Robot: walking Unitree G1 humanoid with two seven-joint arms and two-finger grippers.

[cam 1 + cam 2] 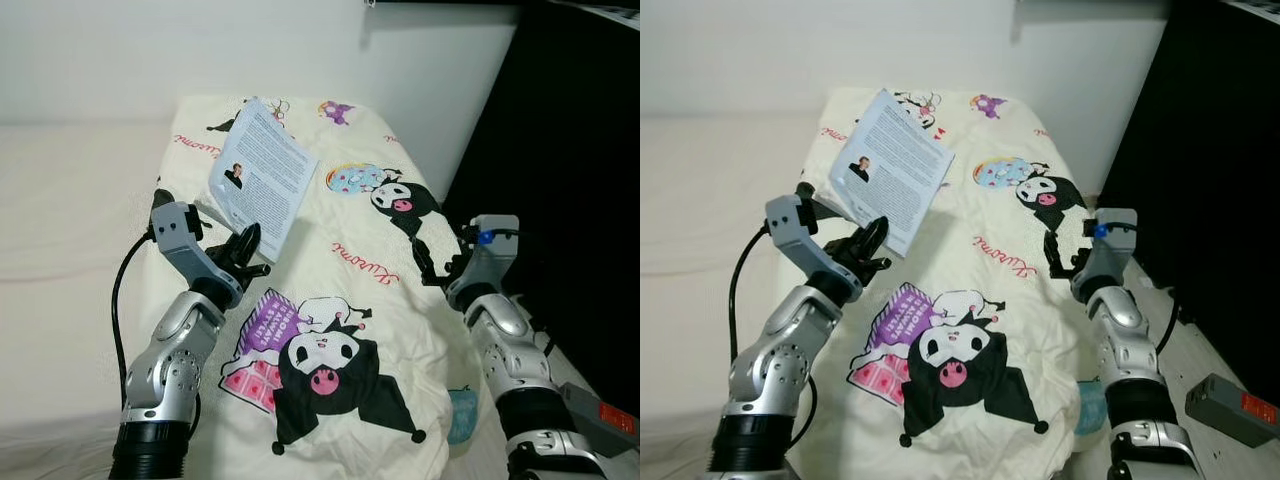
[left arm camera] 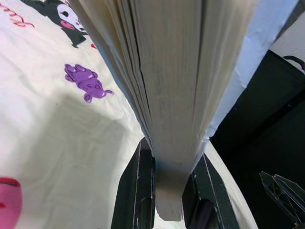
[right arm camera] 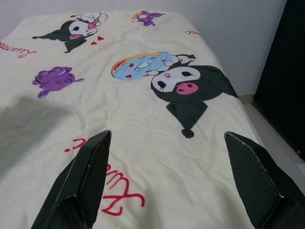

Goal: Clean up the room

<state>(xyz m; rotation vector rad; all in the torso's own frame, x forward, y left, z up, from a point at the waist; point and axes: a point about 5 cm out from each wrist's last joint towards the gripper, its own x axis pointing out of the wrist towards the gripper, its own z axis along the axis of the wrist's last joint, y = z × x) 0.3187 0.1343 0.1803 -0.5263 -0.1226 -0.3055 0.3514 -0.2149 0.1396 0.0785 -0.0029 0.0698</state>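
One wide bed (image 1: 60,200) takes up most of the scene, its cream cartoon-print duvet (image 1: 350,300) serving as the landmark for everything else. Above the duvet's far-left part, lifted clear of the fabric, is a paperback book (image 1: 262,175), tilted with its printed back cover toward the head camera. It looks light and only moderately stiff: the covers and page block will likely flex and fan when held by one corner, and the glossy cover may slip, so a hold close to the spine, across the full thickness, seems the safer place to grip. The left gripper (image 1: 243,252) sits above the duvet's left edge, forearm raised and wrist cocked upward, its jaws closed on the book's lower edge; the left wrist view shows the page block (image 2: 167,86) wedged between the two black fingers (image 2: 138,191), pages slightly splayed above them. The right gripper (image 1: 432,262) hovers over the duvet's right edge, near the black cartoon figure (image 1: 400,200), arm bent and pointing along the bed, its jaws spread wide and holding nothing. Beyond the duvet's right side, on the floor, lies a small grey box (image 1: 1230,408).
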